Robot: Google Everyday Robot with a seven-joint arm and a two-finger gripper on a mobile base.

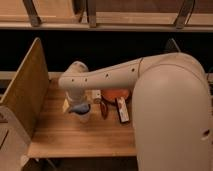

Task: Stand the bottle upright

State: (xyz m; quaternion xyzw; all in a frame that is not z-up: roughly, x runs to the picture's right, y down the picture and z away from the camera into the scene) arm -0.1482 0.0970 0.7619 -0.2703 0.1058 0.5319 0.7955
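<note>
A small cream-white bottle shows just right of my wrist, next to the red bowl. My arm partly hides it, and I cannot tell whether it stands or lies. My gripper points down at the wooden table, at its back left, just left of the bottle and right above a white cup with a blue-grey top. My forearm reaches in from the right and covers the gripper's upper end.
A flat white bar with dark edges lies in front of the bowl, with a reddish-brown thing beside it. A wooden side panel walls the table's left. The robot's large body blocks the right side. Shelves run behind.
</note>
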